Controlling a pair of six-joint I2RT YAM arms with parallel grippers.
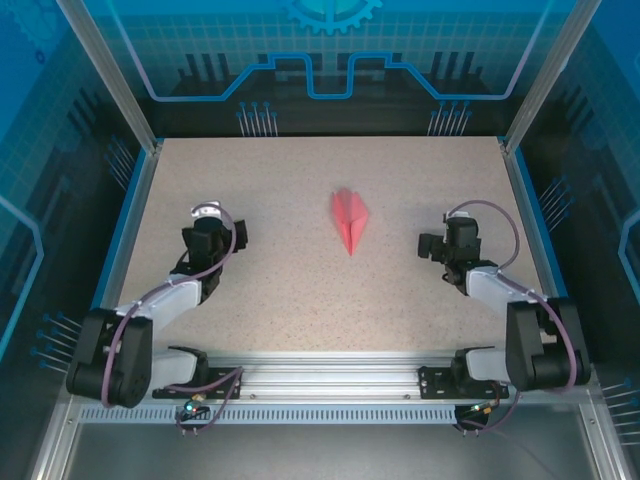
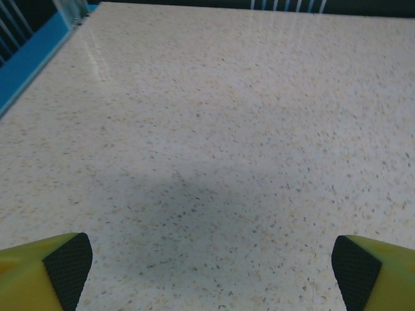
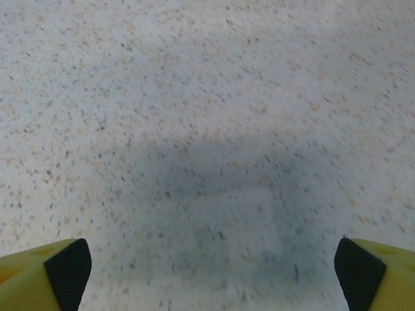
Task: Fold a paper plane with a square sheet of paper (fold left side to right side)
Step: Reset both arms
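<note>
Speckled beige table (image 1: 300, 300), blue enclosure (image 1: 330, 60), pink paper plane (image 1: 349, 220) centred, left tool (image 2: 211, 272) and right tool (image 3: 213, 272) spread apart.

— What is seen of the paper plane (image 1: 350, 218)?
— A narrow salmon-pink dart is seen, folded along a centre crease, with one half shown lighter than the other.
— How is it laid?
— It is laid flat on the bench (image 1: 300, 300), near the middle and slightly right of centre. Its sharp tip is pointed toward the near edge, its wider tail toward the far side.
</note>
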